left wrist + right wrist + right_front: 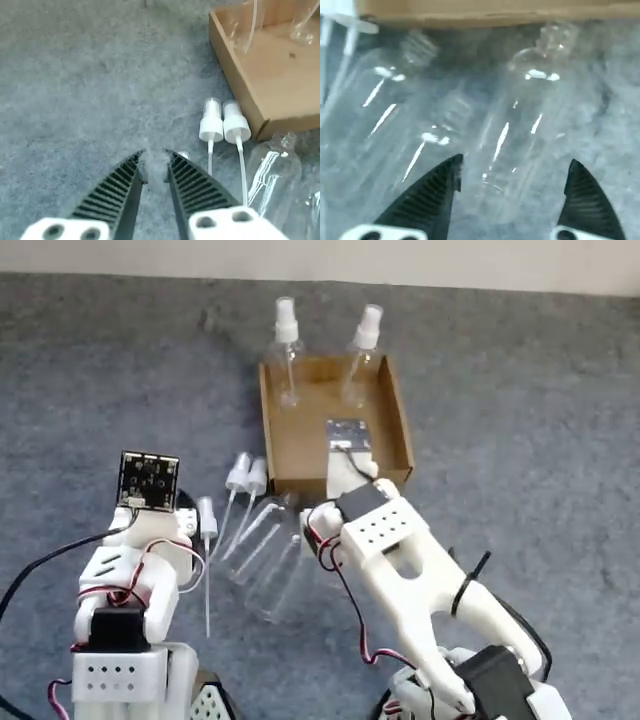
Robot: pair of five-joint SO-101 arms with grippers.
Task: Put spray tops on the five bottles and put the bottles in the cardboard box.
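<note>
1 cardboard box on the grey counter already holds 2 capped bottles upright by its far wall, apparently finished. 3 uncapped bottles lie just beside its near wall. The right hand hangs over 1 of them, spread wide and empty, seemingly to grasp it. The left hand, parted only a crack and empty, hovers near 3 loose spray tops.

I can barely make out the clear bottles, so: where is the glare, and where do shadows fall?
Right wrist view: white glare streaks run along the bottles lying ahead of the open right tool, and a dark shadow band sits under the cardboard box edge. Left wrist view: similar streaks on the capless bottle. High view: even light, only soft shadows.
</note>
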